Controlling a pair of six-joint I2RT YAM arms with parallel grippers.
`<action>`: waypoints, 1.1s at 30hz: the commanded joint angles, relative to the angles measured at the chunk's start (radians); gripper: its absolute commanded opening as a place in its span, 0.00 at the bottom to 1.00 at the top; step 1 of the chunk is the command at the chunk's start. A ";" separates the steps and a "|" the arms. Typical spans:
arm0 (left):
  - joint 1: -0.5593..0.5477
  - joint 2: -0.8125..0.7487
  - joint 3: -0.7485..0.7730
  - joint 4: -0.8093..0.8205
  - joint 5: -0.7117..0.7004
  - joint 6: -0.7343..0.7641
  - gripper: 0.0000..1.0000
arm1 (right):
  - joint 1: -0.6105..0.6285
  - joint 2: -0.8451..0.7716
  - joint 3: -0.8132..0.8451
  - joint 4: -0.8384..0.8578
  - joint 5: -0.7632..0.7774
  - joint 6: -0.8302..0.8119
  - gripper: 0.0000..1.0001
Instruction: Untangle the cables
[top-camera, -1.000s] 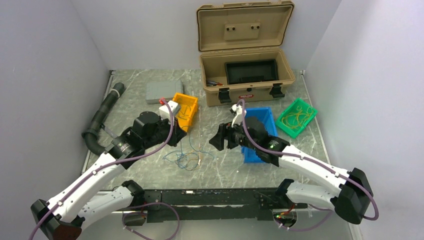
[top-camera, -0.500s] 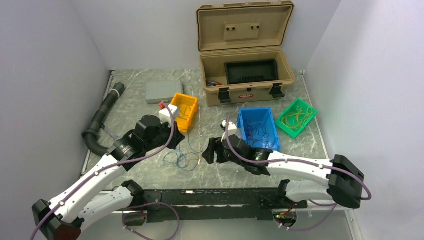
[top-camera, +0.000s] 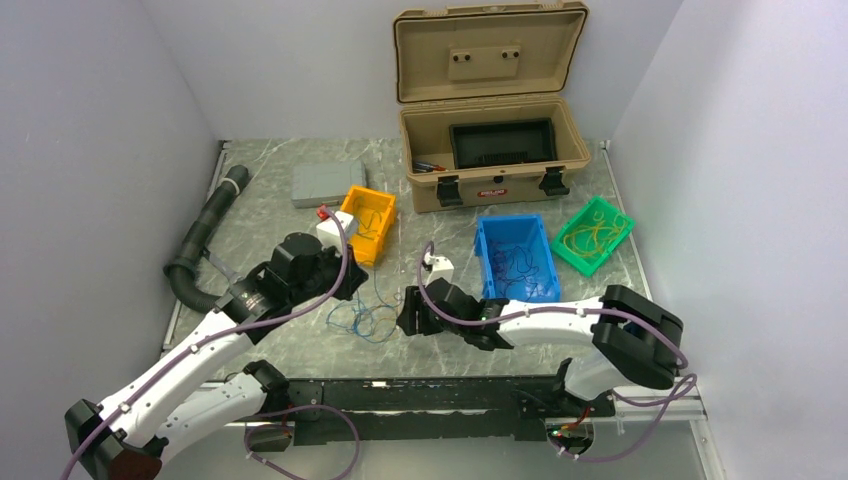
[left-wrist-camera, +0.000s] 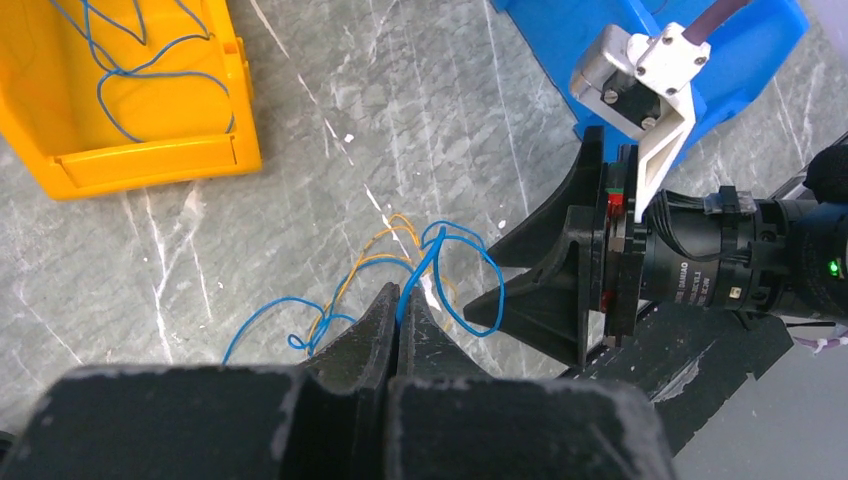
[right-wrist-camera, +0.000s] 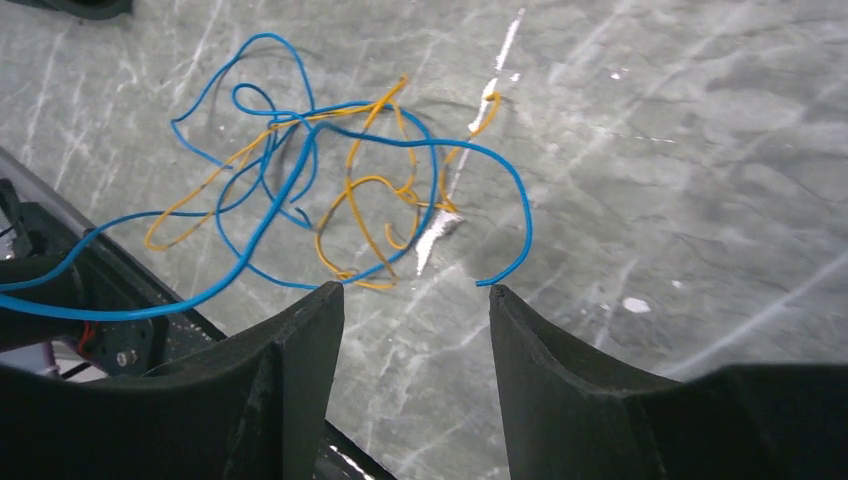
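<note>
Now clamping the left fingers (left-wrist-camera: 398, 312) on a blue wire (left-wrist-camera: 421, 268) to steady the cables (right-wrist-camera: 340, 180), closing the right fingers (right-wrist-camera: 305, 345), ready for pulling.

White arms (top-camera: 198, 347) with black joints and purple cables (left-wrist-camera: 737, 12); right hand (right-wrist-camera: 415, 290) black, wedge-shaped fingers (right-wrist-camera: 560, 380), possibly rubber.
</note>
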 joint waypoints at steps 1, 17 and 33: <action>-0.001 -0.003 -0.002 0.035 -0.029 -0.026 0.00 | 0.006 0.036 0.029 0.174 -0.065 -0.019 0.57; 0.005 0.053 0.048 0.030 -0.059 -0.058 0.00 | 0.008 0.144 0.076 0.173 0.006 -0.009 0.43; 0.109 -0.018 0.180 -0.187 -0.387 -0.028 0.00 | -0.018 -0.153 0.073 -0.259 0.364 0.050 0.00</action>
